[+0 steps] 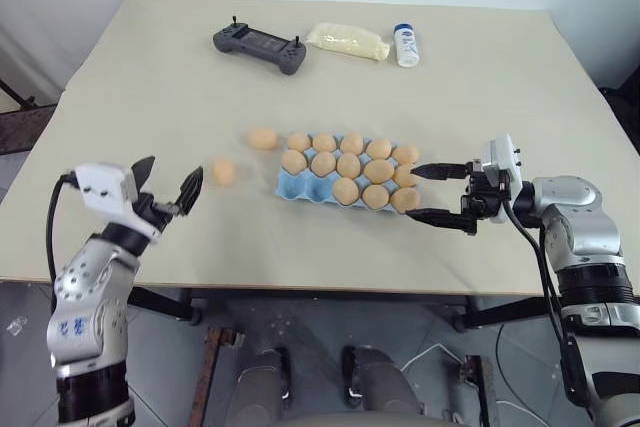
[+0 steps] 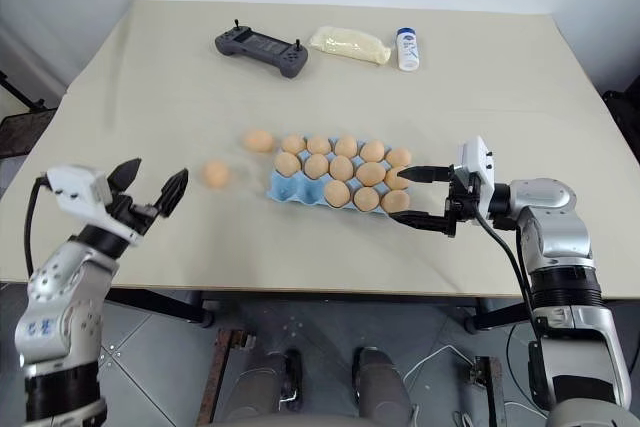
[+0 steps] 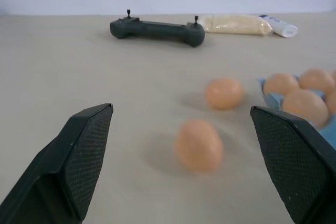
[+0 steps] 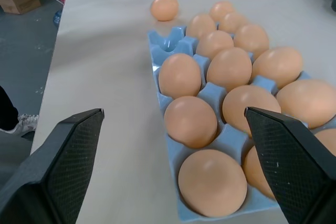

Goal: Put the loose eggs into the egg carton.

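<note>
My head pair looks down over the table [image 1: 150,87]; the left wrist view skims low toward its far edge, the right wrist sits close over the egg carton [image 4: 165,43], which all views share.

table [image 1: 150,77], egg carton [image 1: 292,185], loose eggs [image 1: 223,172], controller [image 1: 259,47]

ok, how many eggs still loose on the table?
2. One egg lies just off the far-left corner of the egg carton. The other egg lies further left, ahead of the open left gripper. None look hidden.
</note>
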`<state>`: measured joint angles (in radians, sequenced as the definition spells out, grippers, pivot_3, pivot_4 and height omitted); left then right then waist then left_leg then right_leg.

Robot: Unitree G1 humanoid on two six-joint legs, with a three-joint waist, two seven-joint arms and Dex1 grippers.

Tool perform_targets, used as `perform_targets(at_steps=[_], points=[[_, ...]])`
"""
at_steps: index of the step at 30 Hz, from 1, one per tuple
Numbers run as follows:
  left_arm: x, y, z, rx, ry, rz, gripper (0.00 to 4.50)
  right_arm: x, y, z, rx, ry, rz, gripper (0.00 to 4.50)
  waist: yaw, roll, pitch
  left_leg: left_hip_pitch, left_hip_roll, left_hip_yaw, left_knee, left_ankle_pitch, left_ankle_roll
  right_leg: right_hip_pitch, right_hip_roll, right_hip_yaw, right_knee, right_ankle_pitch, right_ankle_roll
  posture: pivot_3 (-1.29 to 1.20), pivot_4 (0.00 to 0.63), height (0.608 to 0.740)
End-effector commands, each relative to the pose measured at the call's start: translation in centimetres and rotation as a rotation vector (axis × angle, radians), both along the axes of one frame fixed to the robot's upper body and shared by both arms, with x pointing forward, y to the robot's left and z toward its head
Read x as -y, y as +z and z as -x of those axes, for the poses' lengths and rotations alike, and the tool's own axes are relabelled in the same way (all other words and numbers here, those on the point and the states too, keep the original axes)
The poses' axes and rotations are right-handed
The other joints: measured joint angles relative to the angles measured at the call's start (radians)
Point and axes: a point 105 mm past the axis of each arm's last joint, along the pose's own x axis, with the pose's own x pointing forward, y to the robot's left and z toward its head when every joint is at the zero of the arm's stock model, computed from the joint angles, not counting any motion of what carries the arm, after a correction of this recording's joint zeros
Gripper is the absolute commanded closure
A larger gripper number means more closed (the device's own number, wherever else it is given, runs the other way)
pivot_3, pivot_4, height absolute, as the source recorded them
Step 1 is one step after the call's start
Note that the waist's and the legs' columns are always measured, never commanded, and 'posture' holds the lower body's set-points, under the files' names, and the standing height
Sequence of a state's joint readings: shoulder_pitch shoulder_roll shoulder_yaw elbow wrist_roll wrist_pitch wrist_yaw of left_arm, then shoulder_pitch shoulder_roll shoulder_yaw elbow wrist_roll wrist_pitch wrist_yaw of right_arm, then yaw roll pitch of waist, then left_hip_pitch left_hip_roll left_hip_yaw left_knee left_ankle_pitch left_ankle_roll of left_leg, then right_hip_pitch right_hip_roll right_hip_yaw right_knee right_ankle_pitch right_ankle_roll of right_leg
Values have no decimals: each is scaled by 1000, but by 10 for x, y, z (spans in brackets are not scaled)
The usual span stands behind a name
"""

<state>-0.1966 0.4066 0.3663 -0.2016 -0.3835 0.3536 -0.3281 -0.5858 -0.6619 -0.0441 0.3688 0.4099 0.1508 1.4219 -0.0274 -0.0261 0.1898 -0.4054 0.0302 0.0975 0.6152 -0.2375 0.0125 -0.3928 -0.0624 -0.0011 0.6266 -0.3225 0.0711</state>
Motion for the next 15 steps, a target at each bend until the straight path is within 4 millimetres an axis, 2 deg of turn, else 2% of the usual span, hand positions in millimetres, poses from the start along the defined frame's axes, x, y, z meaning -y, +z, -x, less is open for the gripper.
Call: perform_targets(at_steps=[1, 3, 7, 15], points=[[13, 4, -18, 1, -44, -35, 26, -2, 8, -1, 34, 17, 1, 0, 0, 0, 0, 0, 0, 0, 0, 0, 0, 0, 0, 0, 0, 0, 0, 0, 150, 740], [20, 3, -29, -13, -64, -43, 26, -2, 8, -2, 35, 17, 3, 0, 1, 0, 0, -1, 0, 0, 0, 0, 0, -1, 0, 0, 0, 0, 0, 0, 150, 740], [28, -11, -46, -104, -68, -60, 26, -1, 8, -1, 36, 12, 11, 0, -1, 0, 0, -1, 1, 2, 0, 2, 3, -1, 2, 0, 1, 0, 1, 0, 150, 740], [30, -25, -56, -245, -22, -50, 26, 2, 9, 2, 38, 5, 7, 0, 1, 0, 0, 0, 1, 2, 2, 3, 3, -1, 2, 0, 3, 1, 1, 0, 150, 740]])
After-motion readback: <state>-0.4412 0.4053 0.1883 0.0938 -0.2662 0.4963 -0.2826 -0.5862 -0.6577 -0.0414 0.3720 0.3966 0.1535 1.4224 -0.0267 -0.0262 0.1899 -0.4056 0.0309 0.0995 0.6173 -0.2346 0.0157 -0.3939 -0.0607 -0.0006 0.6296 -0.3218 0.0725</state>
